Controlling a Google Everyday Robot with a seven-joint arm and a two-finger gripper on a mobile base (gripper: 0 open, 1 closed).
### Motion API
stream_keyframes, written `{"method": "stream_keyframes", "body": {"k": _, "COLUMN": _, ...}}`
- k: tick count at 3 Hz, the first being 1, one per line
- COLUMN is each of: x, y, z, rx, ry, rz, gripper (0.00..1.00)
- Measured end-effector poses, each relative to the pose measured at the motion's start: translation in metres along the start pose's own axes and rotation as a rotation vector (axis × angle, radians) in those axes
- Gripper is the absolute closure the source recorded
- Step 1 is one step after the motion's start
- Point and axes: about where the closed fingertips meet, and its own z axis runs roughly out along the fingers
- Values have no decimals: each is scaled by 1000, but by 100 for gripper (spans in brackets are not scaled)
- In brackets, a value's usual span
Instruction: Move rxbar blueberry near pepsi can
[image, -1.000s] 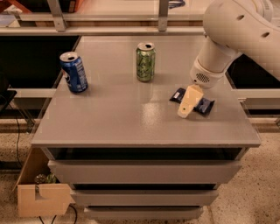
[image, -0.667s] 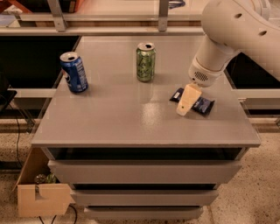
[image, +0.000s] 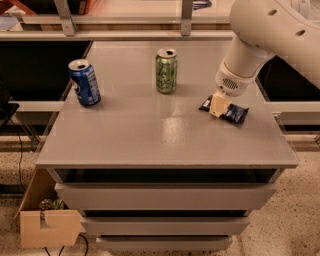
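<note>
A smooth, matte grey surface (image: 150, 135) with a faint sheen tops a cabinet of flat grey drawers (image: 165, 196). Toward its right edge lies the rxbar blueberry (image: 236, 114), a thin, flat bar in a dark navy wrapper that looks slightly crinkled and glossy. It rests flat and angled, with one end toward the middle of the surface and the other toward the right rim.

The pincer (image: 219, 106), a pale cream, blunt plastic piece, comes down on the middle of the bar from a rounded white arm (image: 260, 35) with a perforated collar. It covers the bar's centre, so only the two dark ends show. Whether it is apart, together or clamped on the bar cannot be told.

The pepsi can (image: 84, 83), a blue metal cylinder with white markings and an open silver top, stands upright near the left rim, well apart from the bar. A green can (image: 166, 70) of the same shape stands upright between them, toward the back. A brown cardboard box (image: 45, 227) sits on the speckled floor at lower left.
</note>
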Motion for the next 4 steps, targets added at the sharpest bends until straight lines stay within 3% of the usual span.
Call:
{"method": "stream_keyframes", "body": {"k": 1, "x": -7, "y": -3, "z": -12, "rx": 6, "ry": -2, "rz": -34, "gripper": 100}}
{"method": "stream_keyframes", "body": {"k": 3, "x": -40, "y": -2, "z": -78, "rx": 30, "ry": -64, "rz": -183, "gripper": 100}}
{"method": "stream_keyframes", "body": {"k": 4, "x": -41, "y": -2, "z": -78, "rx": 30, "ry": -64, "rz": -183, "gripper": 100}}
